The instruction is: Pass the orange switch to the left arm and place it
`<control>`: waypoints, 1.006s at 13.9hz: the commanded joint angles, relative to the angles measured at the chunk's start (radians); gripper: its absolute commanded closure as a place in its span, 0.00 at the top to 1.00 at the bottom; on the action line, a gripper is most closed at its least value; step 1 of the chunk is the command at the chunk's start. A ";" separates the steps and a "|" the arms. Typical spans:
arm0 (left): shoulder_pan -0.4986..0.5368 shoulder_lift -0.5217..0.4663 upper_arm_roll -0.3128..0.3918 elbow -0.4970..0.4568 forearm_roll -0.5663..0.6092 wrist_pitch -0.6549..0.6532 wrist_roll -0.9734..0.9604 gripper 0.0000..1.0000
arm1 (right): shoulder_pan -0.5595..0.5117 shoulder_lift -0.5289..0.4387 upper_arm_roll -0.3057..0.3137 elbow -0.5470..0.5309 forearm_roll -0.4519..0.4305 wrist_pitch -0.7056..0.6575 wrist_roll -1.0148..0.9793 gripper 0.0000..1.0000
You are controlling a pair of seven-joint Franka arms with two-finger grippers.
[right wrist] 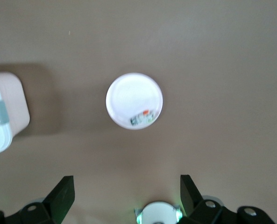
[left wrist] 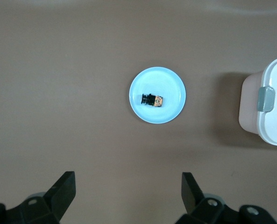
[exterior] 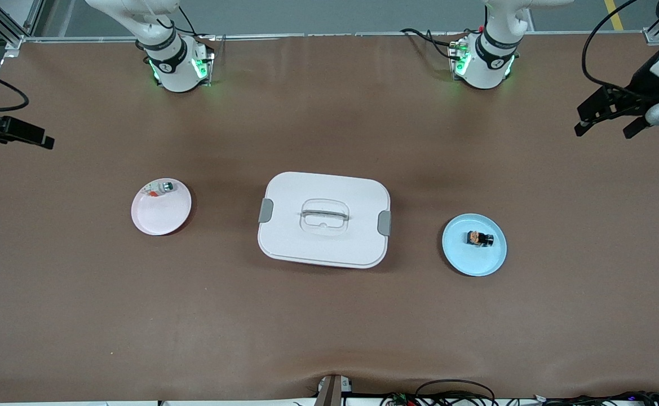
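Brown table [exterior: 329, 327] carries the box [exterior: 324, 219] between two plates; the orange switch [exterior: 480, 238] lies on the blue plate [exterior: 474, 259]. My left tool [left wrist: 129, 196] hangs spread above it. My right tool [right wrist: 127, 196] hangs spread above the pink plate [right wrist: 129, 95].

Both arms wait raised, left claw [exterior: 608, 121] and right claw [exterior: 22, 135] open.

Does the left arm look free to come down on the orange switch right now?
Probably yes: the left claw hangs open above the table, the orange switch lies uncovered on the blue plate, and the box stands apart.
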 commanded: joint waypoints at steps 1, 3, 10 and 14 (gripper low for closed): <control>-0.007 0.100 -0.003 0.129 0.023 -0.059 -0.001 1.00 | 0.009 0.040 0.012 0.016 -0.034 0.089 0.000 1.00; -0.015 0.154 -0.006 0.169 0.023 -0.067 0.000 1.00 | 0.001 0.059 0.014 0.016 -0.049 0.137 0.006 1.00; -0.011 0.179 -0.020 0.177 0.050 -0.068 0.008 1.00 | -0.005 0.070 0.012 0.027 -0.075 0.154 0.005 1.00; -0.009 0.179 -0.020 0.179 0.053 -0.068 0.003 1.00 | -0.009 0.076 0.012 0.020 -0.065 0.148 0.008 1.00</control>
